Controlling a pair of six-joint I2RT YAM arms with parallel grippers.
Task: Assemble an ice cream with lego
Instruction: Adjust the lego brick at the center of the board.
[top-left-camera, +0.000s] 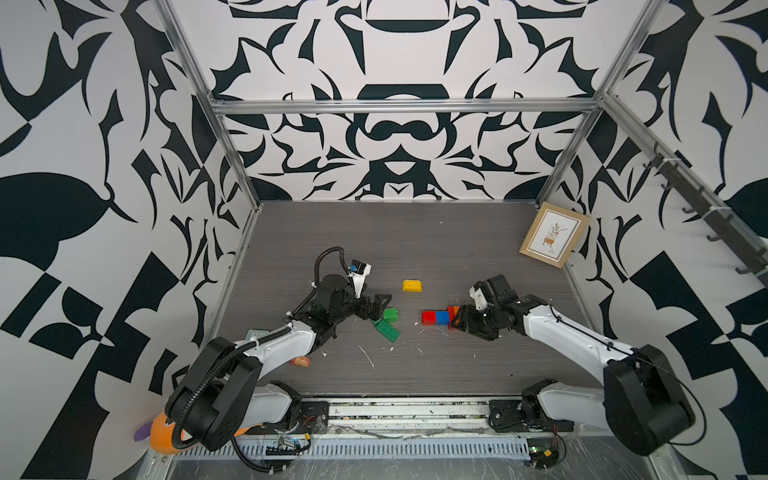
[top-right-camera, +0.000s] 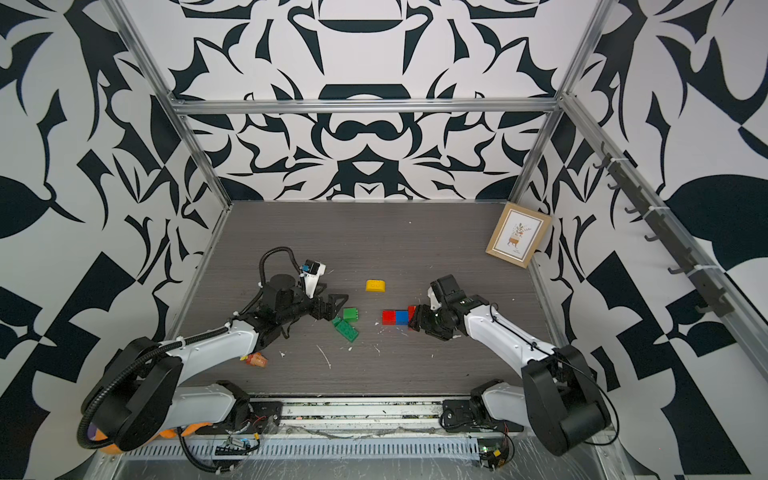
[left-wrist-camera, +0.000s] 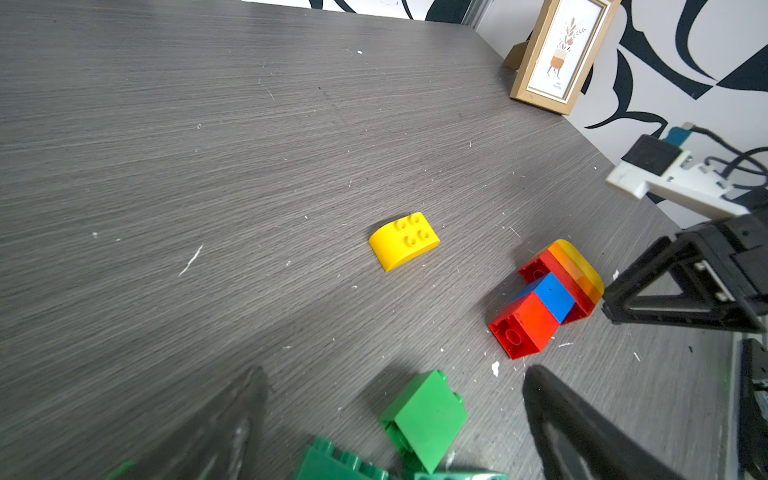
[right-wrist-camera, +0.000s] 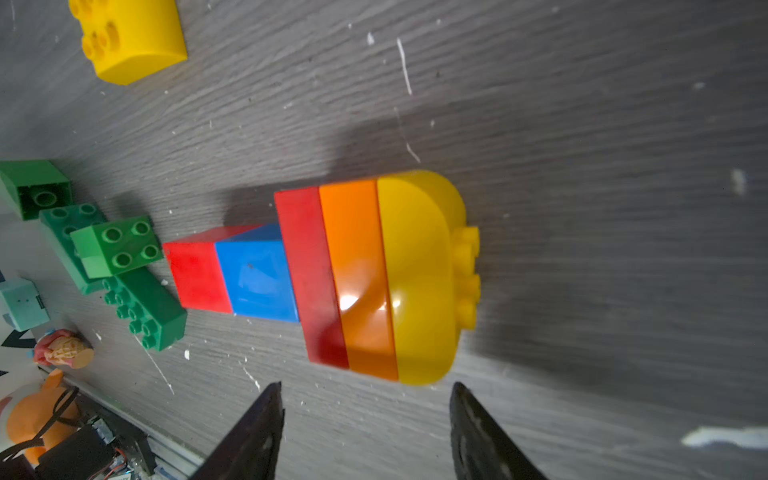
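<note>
Right wrist view shows the whole lego stack (right-wrist-camera: 353, 274) (red, blue, red, orange, yellow dome); both top views lose that dome under the right hand (top-left-camera: 456, 321). The stack lies flat on the worktop (top-left-camera: 415, 241), just right of the loose yellow dome brick (top-left-camera: 412, 285), robot-side. Its dome end points toward the right hand and its red foot toward the green bricks (top-left-camera: 387, 324). Right hand and left hand (top-left-camera: 376, 307) are both spread open, empty. Picture frame (left-wrist-camera: 559, 50) caption unreadable.

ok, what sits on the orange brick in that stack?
A yellow dome brick caps the orange brick, its top studs bare; the stack lies on its side. The studs joining them are covered, so full seating can't be confirmed.
</note>
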